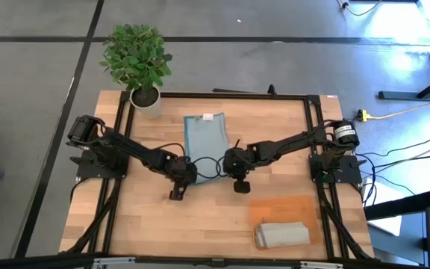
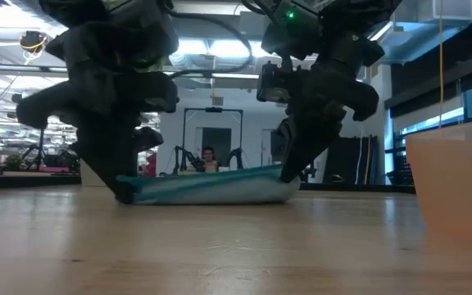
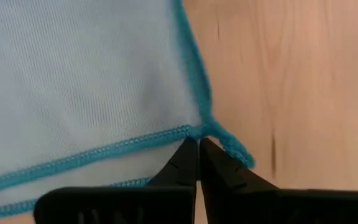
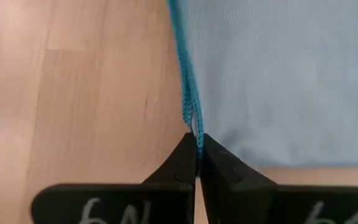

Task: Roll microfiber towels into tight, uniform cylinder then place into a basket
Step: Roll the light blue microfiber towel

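1. left gripper (image 3: 197, 146): the two dark fingers are pressed together on the near corner of the pale blue-grey microfiber towel with teal stitched hem (image 3: 73, 81), right where the hems meet.
2. right gripper (image 4: 197, 142): the fingers are likewise clamped tight on the doubled teal edge at the towel's other near corner.
3. the high view shows the blue-grey towel (image 1: 204, 137) lying flat at mid-table, both grippers at its near edge; in the low view that edge looks slightly raised off the pale wooden tabletop (image 1: 200, 217).
4. light grey-beige microfiber towel (image 1: 281, 234): already rolled into a cylinder and lying in the high-sided orange rectangular basket (image 1: 286, 205) at the near right of the table.
5. step in hand, as judged: gripping the second towel's corners to begin its roll. the next move calls for both arms turning the edge over evenly, so that the cylinder starts tight and straight.
6. writing: white marks on the right gripper's fingers cannot be read; a white tag at the towel's far edge is too small to read.
7. green leafy plant in a white pot (image 1: 146, 101): at the far left corner, well apart.
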You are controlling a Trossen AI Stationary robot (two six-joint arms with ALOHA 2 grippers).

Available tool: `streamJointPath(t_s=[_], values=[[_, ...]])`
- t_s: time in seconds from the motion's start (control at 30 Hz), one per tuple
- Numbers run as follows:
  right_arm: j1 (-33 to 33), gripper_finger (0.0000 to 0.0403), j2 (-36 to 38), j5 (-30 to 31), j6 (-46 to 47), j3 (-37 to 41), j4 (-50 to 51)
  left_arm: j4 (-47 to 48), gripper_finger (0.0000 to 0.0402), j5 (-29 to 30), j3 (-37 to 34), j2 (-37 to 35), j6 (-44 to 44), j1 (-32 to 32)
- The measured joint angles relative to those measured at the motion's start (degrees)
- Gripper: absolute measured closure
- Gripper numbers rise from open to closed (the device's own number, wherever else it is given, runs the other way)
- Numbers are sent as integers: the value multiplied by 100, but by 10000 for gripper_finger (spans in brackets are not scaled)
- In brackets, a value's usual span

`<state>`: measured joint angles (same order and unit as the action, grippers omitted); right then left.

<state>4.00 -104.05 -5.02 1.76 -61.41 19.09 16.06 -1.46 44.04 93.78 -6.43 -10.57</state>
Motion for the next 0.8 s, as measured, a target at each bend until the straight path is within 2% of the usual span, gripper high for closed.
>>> streamJointPath(t_s=[0.2,0.43,0.8], values=[[-89,396,0,-243,346,-4,160,742,401,-471,377,13,-175,245],[-204,396,0,-419,697,-30,280,1028,401,-442,632,13,-603,503],[-619,397,0,-380,886,-732,1064,1805,402,-379,1140,3,-843,807]])
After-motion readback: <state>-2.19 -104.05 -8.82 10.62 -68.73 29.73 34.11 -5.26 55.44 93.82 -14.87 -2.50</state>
